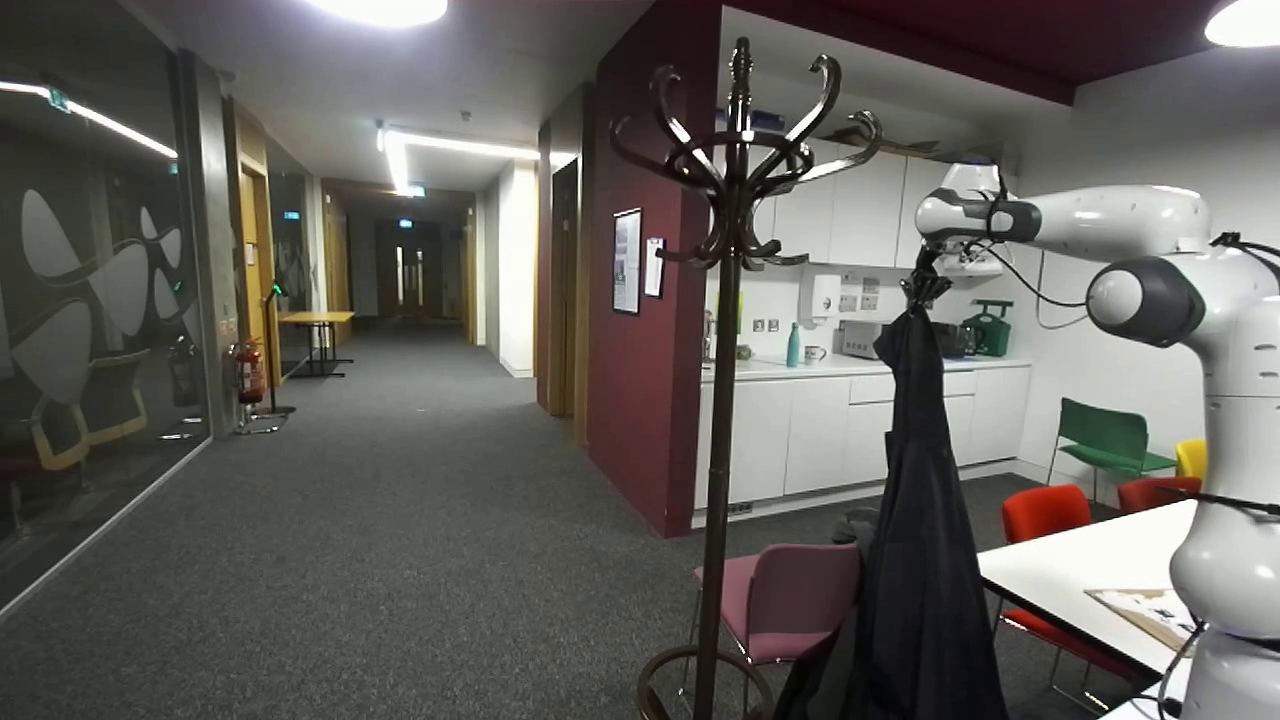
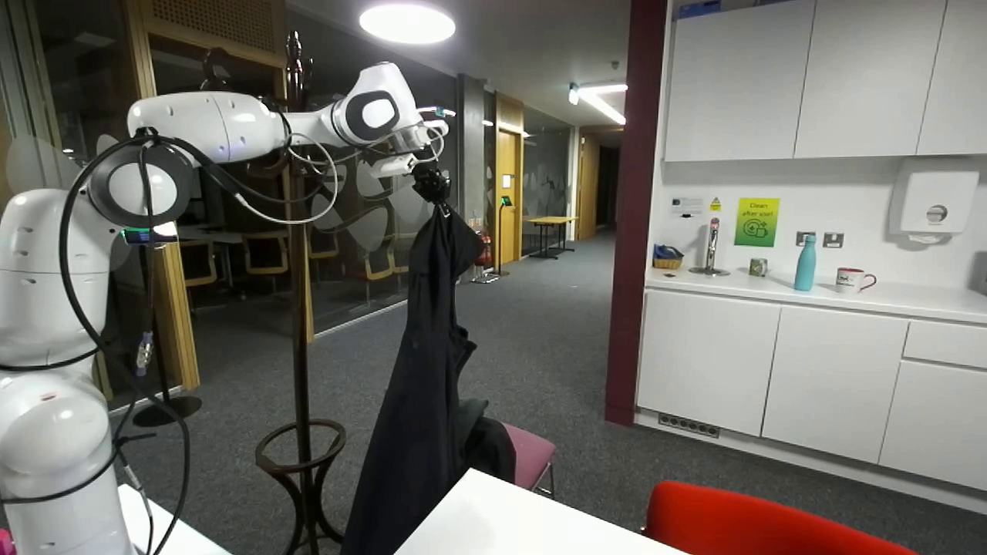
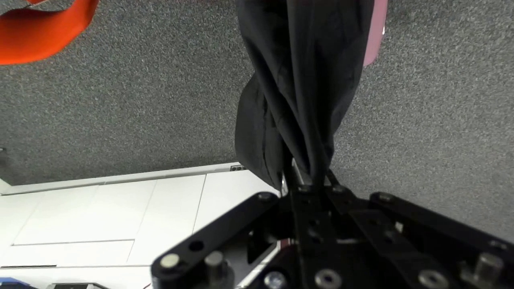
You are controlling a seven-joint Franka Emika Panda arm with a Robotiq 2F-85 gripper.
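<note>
The pincer (image 2: 441,205) was clamped on a long black cloth garment (image 2: 424,339), which hung below it near a pink, metal-legged chair (image 2: 530,455) and a white, flat-topped table (image 2: 513,524). Beside the pincer rose a tall, glossy dark-brown, hooked coat stand (image 1: 720,450); farther from the pincer, a green rectangular poster (image 2: 757,222) read "Clean after use!"

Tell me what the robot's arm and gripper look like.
The arm is glossy white and rounded, with white caps set in dark grey rings. A black cable and a white cable loop outside it. The gripper is black and angular, with slim bars and silvery bolts.
</note>
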